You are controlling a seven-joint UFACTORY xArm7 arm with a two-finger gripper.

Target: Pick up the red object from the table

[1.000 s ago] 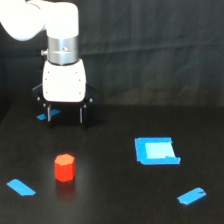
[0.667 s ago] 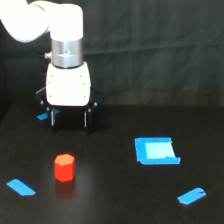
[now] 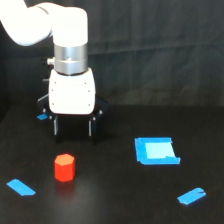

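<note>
The red object (image 3: 64, 167) is a small red-orange hexagonal block standing upright on the black table (image 3: 115, 200), toward the exterior view's lower left. My gripper (image 3: 73, 128) hangs from the white arm, above and behind the block and slightly to its right, apart from it. Its two dark fingers (image 3: 56, 126) point down with a gap between them and hold nothing.
A blue square patch with a pale centre (image 3: 156, 150) lies at the exterior view's right. Blue tape strips lie at the lower left (image 3: 21, 187), the lower right (image 3: 191, 195) and behind the gripper (image 3: 42, 117). A dark curtain forms the backdrop.
The arm and gripper have moved toward the exterior view's right and a little lower, closer to the red block. The block has not moved.
</note>
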